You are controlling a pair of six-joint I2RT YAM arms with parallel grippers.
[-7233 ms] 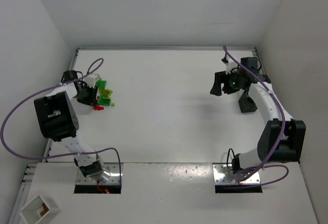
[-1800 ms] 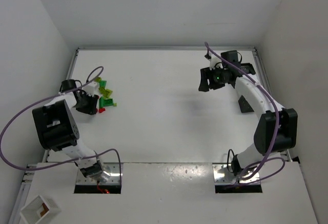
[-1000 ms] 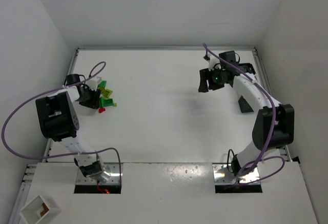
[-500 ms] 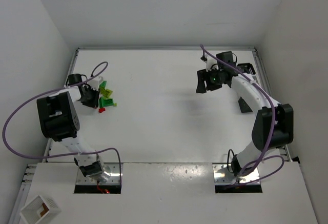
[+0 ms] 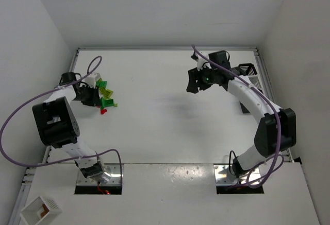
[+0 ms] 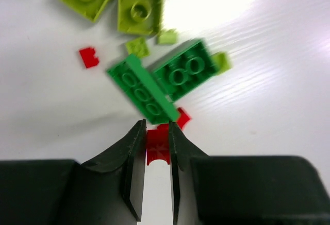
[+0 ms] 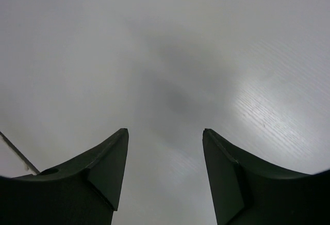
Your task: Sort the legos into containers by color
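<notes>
Near edge: raised white shelf (image 5: 170, 176) carrying both arm bases, and one white square box (image 5: 40, 209) at its near-left corner. Beyond it is a white table (image 5: 165, 122) with plain white walls left, right and far.

Left gripper (image 6: 156, 127) is low by the table's left edge, fingers narrow, pinching one red brick (image 6: 158, 150).

The legos (image 5: 105, 95) lie just past it in a tight pile:
- 3 dark green bricks, 2 touching and 1 farther back
- 2 large lime bricks
- 3 small lime bits
- 1 loose red bit on the left

A red sliver under the green edge may be part of the held brick, can't tell.

Table middle is open. Right gripper (image 5: 195, 81) hangs over it far-right of centre, fingers apart, nothing between them.

1 black slatted bin (image 5: 247, 70) at the far right edge. A second dark shape (image 5: 243, 107) nearer is mostly hidden by the right forearm.
</notes>
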